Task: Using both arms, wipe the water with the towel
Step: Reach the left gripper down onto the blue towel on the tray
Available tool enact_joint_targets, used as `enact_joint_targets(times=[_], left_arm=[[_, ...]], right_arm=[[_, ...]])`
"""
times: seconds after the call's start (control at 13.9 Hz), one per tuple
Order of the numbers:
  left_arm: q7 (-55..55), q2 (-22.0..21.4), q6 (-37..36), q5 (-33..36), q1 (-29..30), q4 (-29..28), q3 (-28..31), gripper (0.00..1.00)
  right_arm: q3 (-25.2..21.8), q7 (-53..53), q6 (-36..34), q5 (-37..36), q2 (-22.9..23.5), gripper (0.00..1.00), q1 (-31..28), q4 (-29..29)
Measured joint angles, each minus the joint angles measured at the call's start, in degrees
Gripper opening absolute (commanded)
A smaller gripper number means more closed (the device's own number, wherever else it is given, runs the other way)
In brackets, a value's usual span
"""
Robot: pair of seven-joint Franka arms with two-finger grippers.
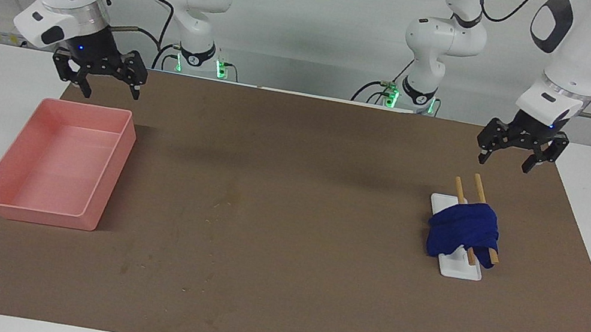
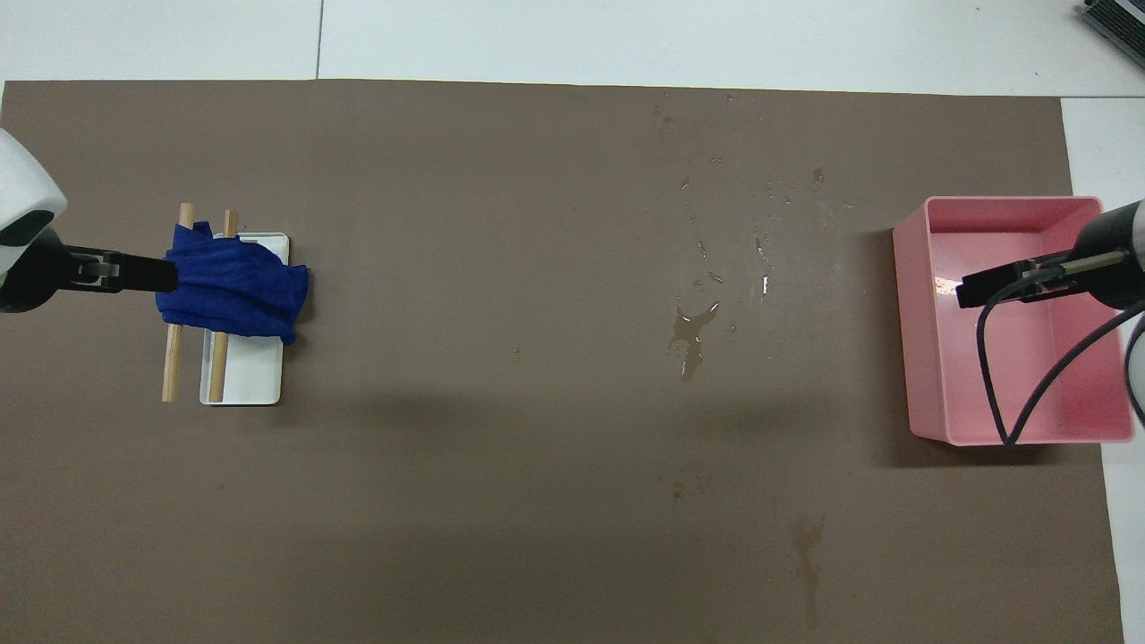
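Observation:
The royal-blue towel lies bunched over two wooden sticks on a small white holder toward the left arm's end of the table; it also shows in the overhead view. My left gripper is open and empty, up in the air over the towel. In the overhead view the left gripper overlaps the towel's edge. My right gripper is open and empty, raised over the pink tray. Water lies as a small puddle and droplets on the brown mat.
The pink tray stands toward the right arm's end of the table. The right gripper and its cable hang over the tray. A brown mat covers most of the white table. Faint stains mark the mat nearer to the robots.

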Motion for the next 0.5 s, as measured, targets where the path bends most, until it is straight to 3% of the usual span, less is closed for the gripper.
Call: enact_joint_targets(times=[0.29, 0.5], left_arm=[[0.00, 5.78, 12.02, 4.06, 1.46, -2.84, 0.24, 0.99], [-1.25, 11.33, 18.22, 5.93, 2.71, -3.73, 0.40, 0.88]], right_arm=[[0.00, 0.00, 0.00, 0.00, 0.00, 1.00, 0.00, 0.00], [0.00, 0.00, 0.00, 0.00, 0.00, 1.00, 0.00, 0.00]])
